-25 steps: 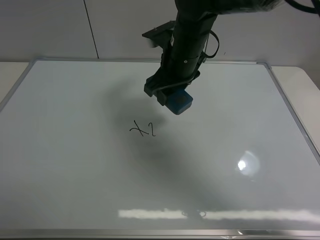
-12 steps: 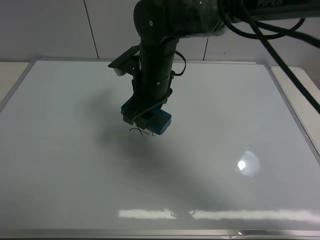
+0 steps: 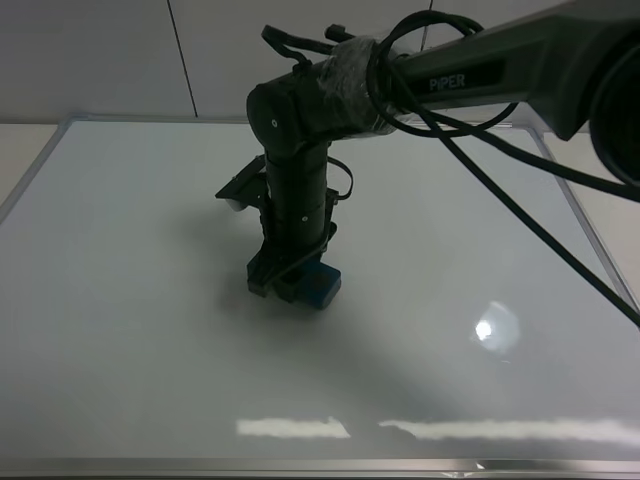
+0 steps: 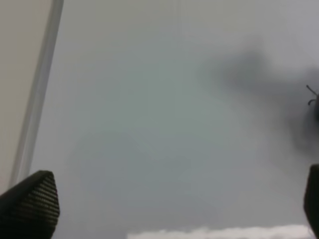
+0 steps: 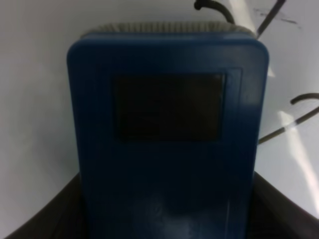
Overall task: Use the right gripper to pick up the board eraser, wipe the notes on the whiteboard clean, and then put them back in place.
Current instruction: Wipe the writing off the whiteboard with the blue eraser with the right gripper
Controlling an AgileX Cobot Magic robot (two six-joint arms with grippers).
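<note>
The right gripper (image 3: 295, 285) has come nearer the whiteboard's (image 3: 130, 300) front edge than half a second ago, sliding down over the spot where the notes stood. In the high view its claw now hides that spot. The jaws are clamped on the board eraser (image 3: 318, 287), which sits flat on the board a little left of centre. More of the dark arm (image 3: 300, 160) has swung into view since then.

Nearest the camera, a bright strip of reflected light (image 3: 300, 428) lies along the front of the board. A round glare spot (image 3: 487, 330) sits to the right of the eraser, well apart from it. Black cables (image 3: 480, 170) trail from the arm across the board's right half. A pale wall (image 3: 90, 50) rises behind the far frame.

The left gripper (image 4: 172, 209) hangs over the board with its fingers (image 4: 30, 204) spread wide and nothing between them.

Up close, the eraser (image 5: 167, 134) is deep blue with rounded corners and a dark rectangular patch on top. Thin black strokes of the notes (image 5: 299, 117) remain just beside it.
</note>
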